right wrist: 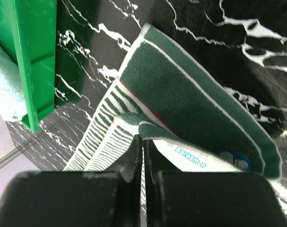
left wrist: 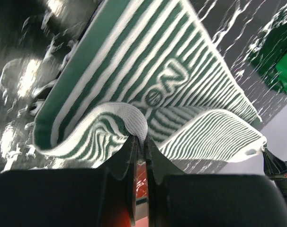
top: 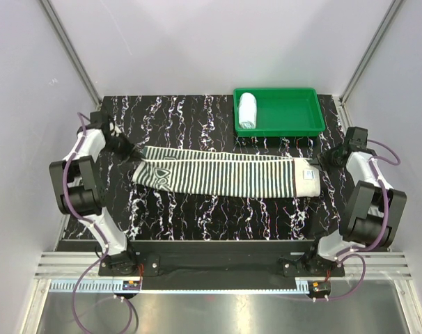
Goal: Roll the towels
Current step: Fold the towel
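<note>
The striped towel [top: 218, 175] is partly lifted and stretched lengthwise across the black marble table, folded along its length. My left gripper [top: 134, 153] is shut on its left end; the left wrist view shows a white fold of the towel [left wrist: 172, 80] pinched between the closed fingertips of that gripper [left wrist: 141, 142]. My right gripper [top: 321, 161] is shut on its right end, where the right wrist view shows the towel's [right wrist: 191, 94] green hem with a label folded up at the tips of that gripper [right wrist: 143, 139]. The pale blue towel [top: 247, 110] lies rolled in the tray.
The green plastic tray [top: 280, 131] stands at the back right, just behind the towel's right end; its wall [right wrist: 34, 56] and the blue roll [right wrist: 4, 80] show in the right wrist view. Metal frame posts and white walls bound the table.
</note>
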Motion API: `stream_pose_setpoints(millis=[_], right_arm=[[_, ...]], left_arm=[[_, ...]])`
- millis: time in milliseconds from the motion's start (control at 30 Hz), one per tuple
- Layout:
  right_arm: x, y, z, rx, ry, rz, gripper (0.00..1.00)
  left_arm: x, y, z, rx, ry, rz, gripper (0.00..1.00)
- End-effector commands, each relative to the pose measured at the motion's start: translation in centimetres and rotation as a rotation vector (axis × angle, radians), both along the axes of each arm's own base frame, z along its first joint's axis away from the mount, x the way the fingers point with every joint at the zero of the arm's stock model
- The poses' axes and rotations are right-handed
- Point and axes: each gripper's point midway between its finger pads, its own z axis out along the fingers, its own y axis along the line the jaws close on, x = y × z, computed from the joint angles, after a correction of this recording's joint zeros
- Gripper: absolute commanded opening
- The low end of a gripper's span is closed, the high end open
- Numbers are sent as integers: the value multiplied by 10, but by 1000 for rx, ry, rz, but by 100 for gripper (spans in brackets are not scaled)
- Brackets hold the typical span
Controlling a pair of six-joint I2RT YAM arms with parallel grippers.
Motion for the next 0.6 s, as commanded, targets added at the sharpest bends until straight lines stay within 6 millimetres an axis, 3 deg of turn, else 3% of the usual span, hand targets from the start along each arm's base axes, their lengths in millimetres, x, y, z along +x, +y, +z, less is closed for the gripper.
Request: stream_pose_setpoints(millis=[0,133,300,567], right_arm=[[27,-10,16,-24,-85,-3,0],[34,-13,4,-19,-68,-2,0],[40,-14,-9,-10,-49,0,0],[55,-15,-17,10,-65,8,0]], left_arm=[[25,13,12,68,-37,23,0],[38,14,8,85,-28,28,0],[44,15,-12,92,18,27,0],[60,20,-24,111,39,43,0]])
